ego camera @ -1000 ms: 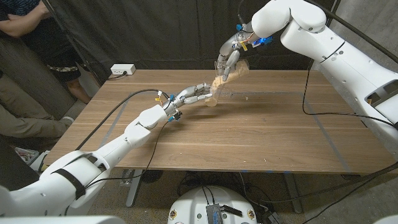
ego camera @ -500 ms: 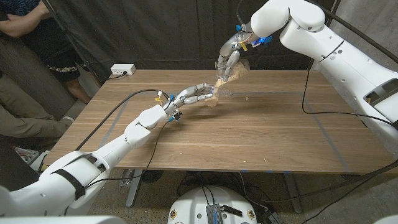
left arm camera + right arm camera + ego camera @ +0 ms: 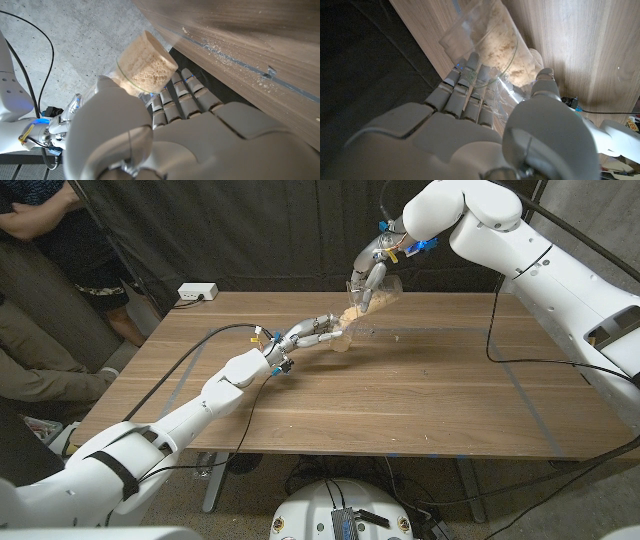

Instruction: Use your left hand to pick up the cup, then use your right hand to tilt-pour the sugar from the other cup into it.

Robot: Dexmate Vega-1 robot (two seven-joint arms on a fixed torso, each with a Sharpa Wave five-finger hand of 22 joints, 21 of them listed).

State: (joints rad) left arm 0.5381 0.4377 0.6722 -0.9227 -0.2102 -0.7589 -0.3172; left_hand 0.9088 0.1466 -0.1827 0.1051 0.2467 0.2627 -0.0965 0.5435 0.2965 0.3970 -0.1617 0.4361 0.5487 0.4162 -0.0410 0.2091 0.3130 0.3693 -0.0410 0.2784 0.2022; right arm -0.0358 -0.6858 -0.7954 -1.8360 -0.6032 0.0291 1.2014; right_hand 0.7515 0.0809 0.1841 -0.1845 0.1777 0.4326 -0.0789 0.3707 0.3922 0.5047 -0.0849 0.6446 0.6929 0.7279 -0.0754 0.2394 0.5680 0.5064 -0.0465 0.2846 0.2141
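At the upper middle of the head view, two clear plastic cups meet over the far part of the table. The pouring cup (image 3: pixel 372 293) is grasped by the right hand (image 3: pixel 368 272) and is tilted, its long axis slanting down toward the left of the frame, its mouth pointing to the lower cup. In the right wrist view the same cup (image 3: pixel 487 42) is seen with brown sugar (image 3: pixel 502 50) lying along its lower wall, and the fingers (image 3: pixel 465 90) are wrapped around its body.

The receiving cup (image 3: pixel 343 337) is grasped by the left hand (image 3: pixel 315 330), just under the mouth of the tilted one; if it stands on the table or is a little lifted, I cannot tell. In the left wrist view this cup (image 3: pixel 145 65) is held between thumb and fingers (image 3: pixel 175 100), and it has sugar in its bottom part, its closed base showing beyond the fingers.

I count two cups and two robot hands. Some sugar grains (image 3: pixel 220 47) are scattered on the wooden table (image 3: pixel 400 400). A white power strip (image 3: pixel 197 293) lies at the table's far left corner. Behind is a black curtain (image 3: pixel 270 230), and a person (image 3: pixel 40 260) sits at the upper left of the frame.
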